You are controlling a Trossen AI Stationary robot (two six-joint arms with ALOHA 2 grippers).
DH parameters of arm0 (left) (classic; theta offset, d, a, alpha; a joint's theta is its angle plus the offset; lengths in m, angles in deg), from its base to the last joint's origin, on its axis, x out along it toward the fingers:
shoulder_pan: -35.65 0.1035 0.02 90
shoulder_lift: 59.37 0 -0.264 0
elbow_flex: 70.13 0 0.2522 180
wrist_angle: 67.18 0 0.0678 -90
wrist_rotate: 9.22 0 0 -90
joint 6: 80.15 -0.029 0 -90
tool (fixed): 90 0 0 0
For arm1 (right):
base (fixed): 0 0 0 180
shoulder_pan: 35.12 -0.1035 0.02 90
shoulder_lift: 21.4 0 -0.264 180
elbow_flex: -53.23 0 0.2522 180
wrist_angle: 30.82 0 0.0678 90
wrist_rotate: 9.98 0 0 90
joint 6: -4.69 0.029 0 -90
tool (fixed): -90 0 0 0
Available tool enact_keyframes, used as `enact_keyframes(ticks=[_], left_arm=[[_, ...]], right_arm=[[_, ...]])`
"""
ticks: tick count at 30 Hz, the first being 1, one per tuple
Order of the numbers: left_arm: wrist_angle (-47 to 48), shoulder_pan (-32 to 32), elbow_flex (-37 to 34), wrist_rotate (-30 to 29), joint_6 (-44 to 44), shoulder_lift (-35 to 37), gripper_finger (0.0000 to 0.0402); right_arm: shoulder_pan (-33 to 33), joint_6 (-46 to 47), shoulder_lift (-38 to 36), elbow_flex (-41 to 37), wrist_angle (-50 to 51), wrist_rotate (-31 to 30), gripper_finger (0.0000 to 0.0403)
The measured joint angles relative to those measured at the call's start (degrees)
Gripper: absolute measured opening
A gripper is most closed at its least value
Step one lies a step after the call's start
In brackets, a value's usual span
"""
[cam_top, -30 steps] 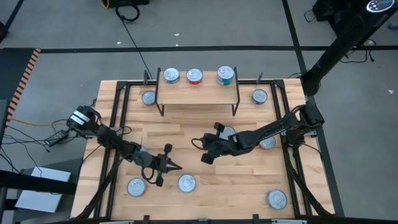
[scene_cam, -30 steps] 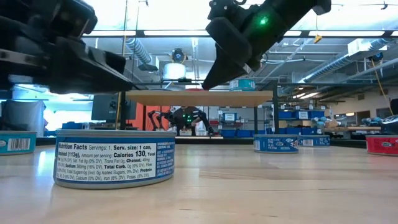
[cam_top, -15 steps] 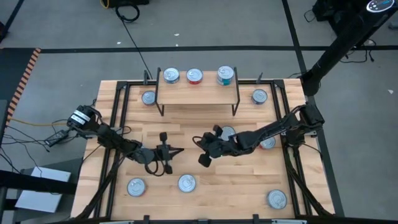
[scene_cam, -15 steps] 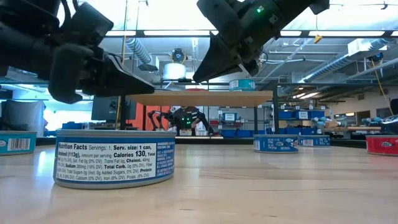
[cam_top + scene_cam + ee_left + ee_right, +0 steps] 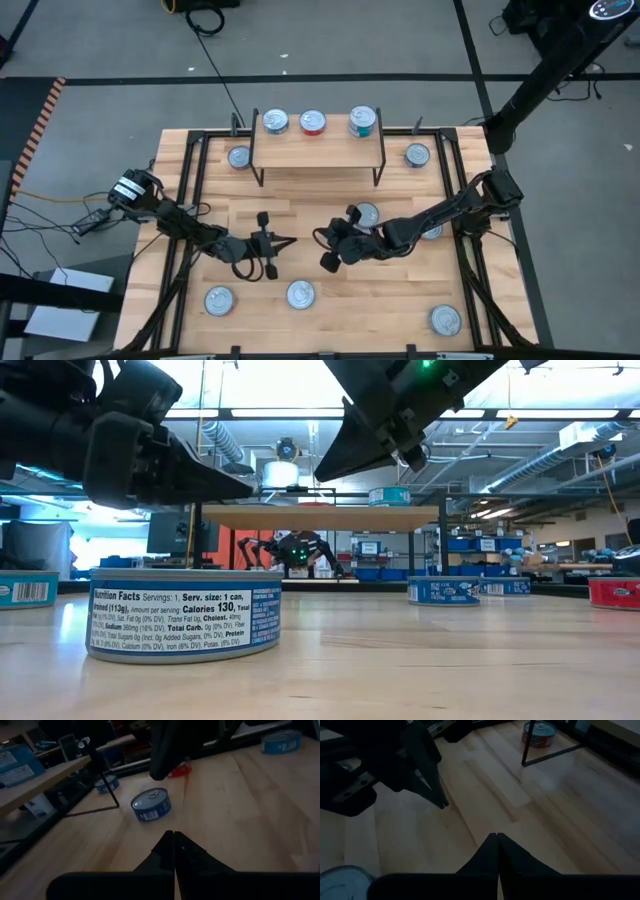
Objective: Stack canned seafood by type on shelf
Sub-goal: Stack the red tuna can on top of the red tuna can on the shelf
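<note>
Both end effectors hang clenched and empty over the middle of the tabletop (image 5: 300,225), tips facing each other: the left end effector (image 5: 288,241) and the right end effector (image 5: 318,234), close but apart. Nearest the front edge lie three tins (image 5: 300,294), one a blue-labelled can (image 5: 184,613) just before the left arm. Behind the right arm sits another tin (image 5: 366,214), with a red one partly hidden beside it. Farther back, the shelf (image 5: 316,150) carries a blue tin (image 5: 275,122), a red tin (image 5: 313,122) and a stack of two teal tins (image 5: 363,121) in a row; two more tins flank it.
</note>
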Motion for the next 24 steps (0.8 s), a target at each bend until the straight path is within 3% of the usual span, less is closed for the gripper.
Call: enact_keyframes(ticks=[24], left_arm=[[0.1, 0.0, 0.0, 0.0, 0.0, 0.0, 0.0002]], right_arm=[[1.9, -4.8, 0.0, 0.0, -1.4, 0.0, 0.0009]])
